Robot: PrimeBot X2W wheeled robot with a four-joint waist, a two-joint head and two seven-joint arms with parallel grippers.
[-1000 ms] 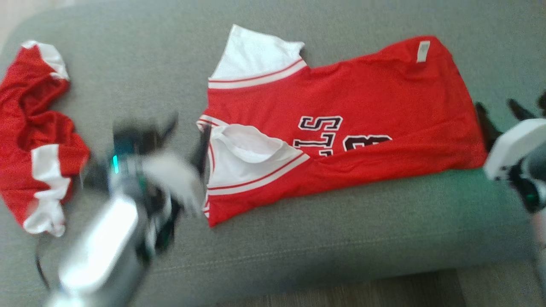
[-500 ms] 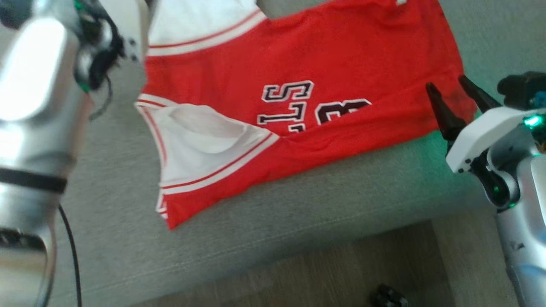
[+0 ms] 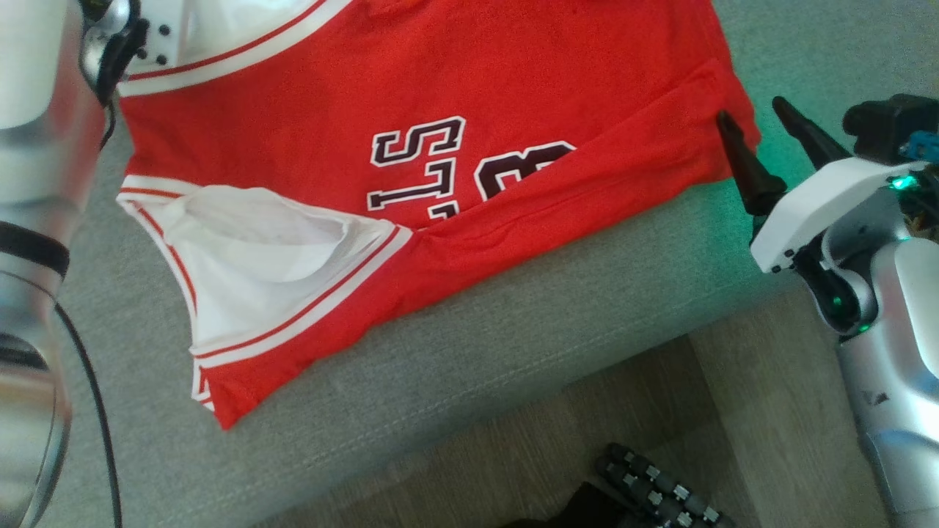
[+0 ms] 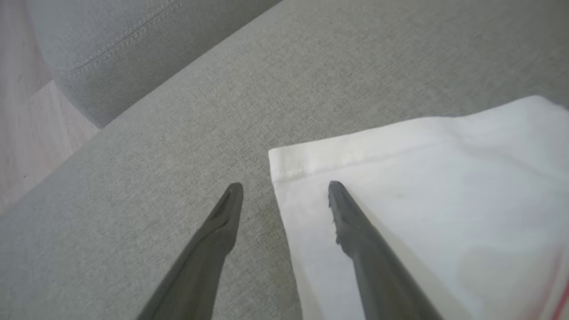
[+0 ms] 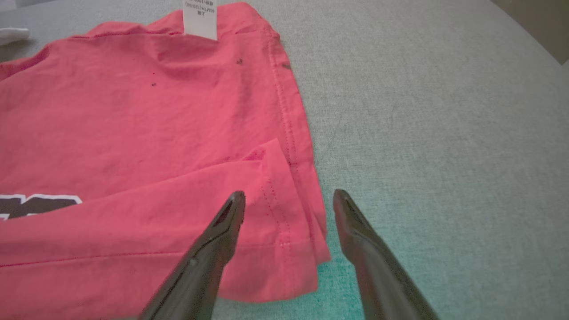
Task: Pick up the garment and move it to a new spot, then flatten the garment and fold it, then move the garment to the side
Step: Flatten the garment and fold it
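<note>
Head view: a red jersey (image 3: 513, 110) with white sleeves and dark lettering lies spread across a grey fabric sofa (image 3: 513, 352), its near edge close to the seat's stitched front seam. A wood-plank floor (image 3: 733, 411) shows at 5 o'clock, and a dark ribbed object (image 3: 653, 491) sits on it at 6 o'clock. At 3 o'clock the right pincer (image 3: 752, 110) hovers by the jersey's hem corner, fingers spread wide, a green glow tinting the upholstery beside it. Its wrist view puts one finger over the doubled red hem and the other over bare sofa, with a white label (image 5: 200, 18) at 12 o'clock. The left pincer (image 4: 284, 186), also wide apart, straddles the corner of a white sleeve (image 4: 422, 178); contact cannot be judged. At 11 o'clock beyond it, a rounded grey cushion (image 4: 133, 44) meets pale boards.
</note>
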